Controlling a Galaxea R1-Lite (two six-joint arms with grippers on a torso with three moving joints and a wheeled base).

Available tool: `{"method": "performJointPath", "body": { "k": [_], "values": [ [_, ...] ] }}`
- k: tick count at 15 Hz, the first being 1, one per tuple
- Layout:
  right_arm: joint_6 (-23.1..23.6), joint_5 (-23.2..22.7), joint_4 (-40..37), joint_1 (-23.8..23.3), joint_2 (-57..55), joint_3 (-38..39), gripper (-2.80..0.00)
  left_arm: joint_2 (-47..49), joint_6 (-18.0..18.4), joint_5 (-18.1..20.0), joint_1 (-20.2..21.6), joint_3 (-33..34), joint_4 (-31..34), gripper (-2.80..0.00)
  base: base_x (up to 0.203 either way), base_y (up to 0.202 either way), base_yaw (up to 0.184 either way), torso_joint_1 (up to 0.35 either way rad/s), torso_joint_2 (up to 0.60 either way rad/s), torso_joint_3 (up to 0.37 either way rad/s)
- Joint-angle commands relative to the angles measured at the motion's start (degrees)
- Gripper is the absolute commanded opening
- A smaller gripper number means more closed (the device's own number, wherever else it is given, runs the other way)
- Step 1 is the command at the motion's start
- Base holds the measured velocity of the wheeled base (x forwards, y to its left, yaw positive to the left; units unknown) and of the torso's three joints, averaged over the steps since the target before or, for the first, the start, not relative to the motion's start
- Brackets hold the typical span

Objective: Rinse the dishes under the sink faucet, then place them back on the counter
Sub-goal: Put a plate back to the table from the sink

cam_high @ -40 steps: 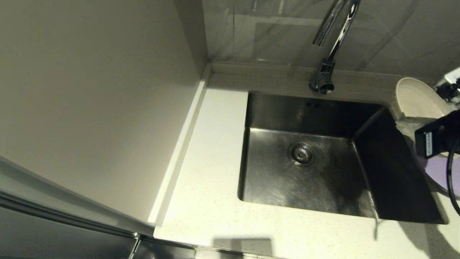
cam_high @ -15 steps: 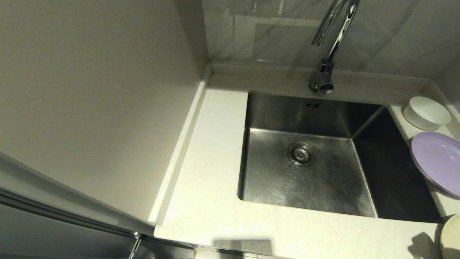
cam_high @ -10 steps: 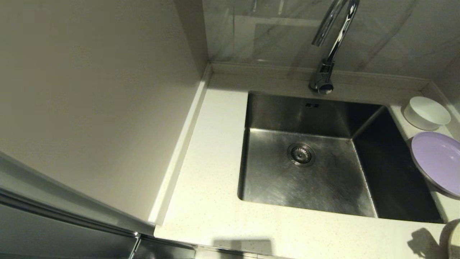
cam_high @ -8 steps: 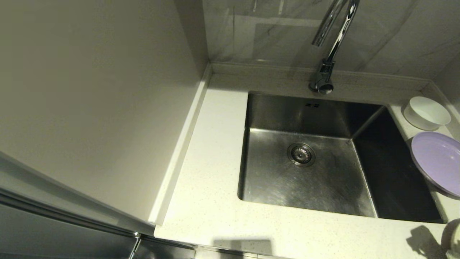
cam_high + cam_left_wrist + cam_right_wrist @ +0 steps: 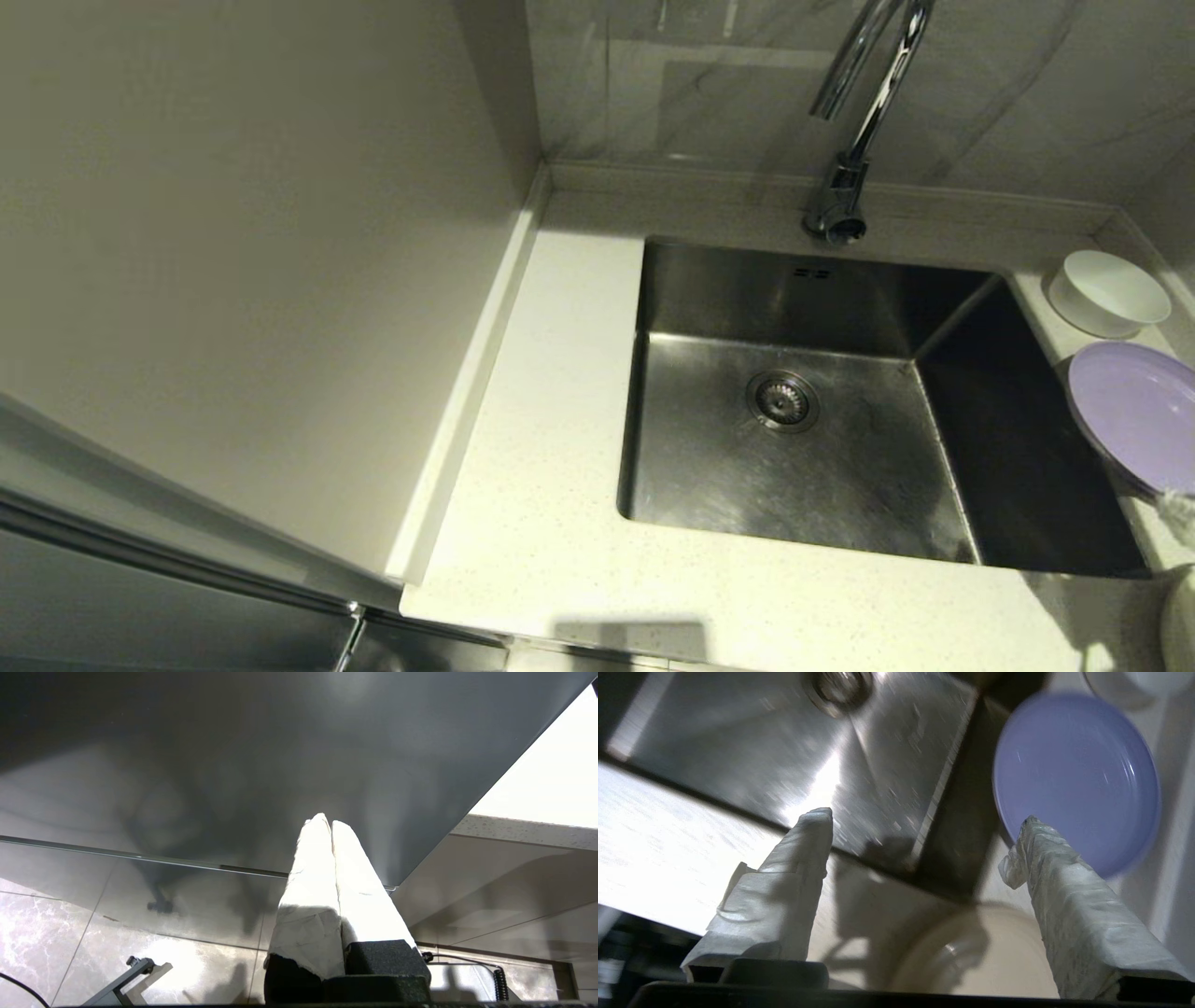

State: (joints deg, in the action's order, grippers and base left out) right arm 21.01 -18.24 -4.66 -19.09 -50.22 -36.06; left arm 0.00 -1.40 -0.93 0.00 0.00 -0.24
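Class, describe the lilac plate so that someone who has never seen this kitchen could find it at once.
Start at the steel sink set in the speckled counter, then look along the narrow strip of counter on its right side. The lilac plate lies there, flat and partly overhanging the basin; it is the only coloured dish, between the white bowl and the cream plate.

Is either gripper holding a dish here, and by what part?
Nothing is held. The right gripper is open above the cream plate on the counter; the left gripper is shut on nothing.

Dim warm light; glare streaks the sink floor, right wrist view motion-blurred, shadows on the counter.
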Motion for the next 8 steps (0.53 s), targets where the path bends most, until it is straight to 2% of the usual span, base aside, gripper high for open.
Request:
{"method": "performJointPath", "body": {
  "k": [1,3,4,6,8],
  "values": [
    [-3.9,-1.14,-11.14,3.09,-4.48,-11.77,0.0,-0.09,0.0,-0.04,0.0,0.0,-0.02,-2.8,0.0,0.0,0.0,0.0,0.0,0.0],
    [-6.53,-1.58,-27.6,6.1,-8.89,-21.76,0.0,-0.09,0.0,-0.04,0.0,0.0,-0.02,-2.8,0.0,0.0,0.0,0.0,0.0,0.0],
    [-7.2,-0.99,-31.87,7.74,-11.11,-24.99,0.0,-0.09,0.0,-0.04,0.0,0.0,-0.02,-2.8,0.0,0.0,0.0,0.0,0.0,0.0],
    [-7.71,6.02,-34.09,10.98,-13.75,-28.31,0.0,-0.09,0.0,-0.04,0.0,0.0,-0.02,-2.8,0.0,0.0,0.0,0.0,0.0,0.0],
    [-8.57,8.61,-36.21,12.81,-15.49,-31.67,0.0,-0.09,0.0,-0.04,0.0,0.0,-0.02,-2.8,0.0,0.0,0.0,0.0,0.0,0.0]
  ]
}}
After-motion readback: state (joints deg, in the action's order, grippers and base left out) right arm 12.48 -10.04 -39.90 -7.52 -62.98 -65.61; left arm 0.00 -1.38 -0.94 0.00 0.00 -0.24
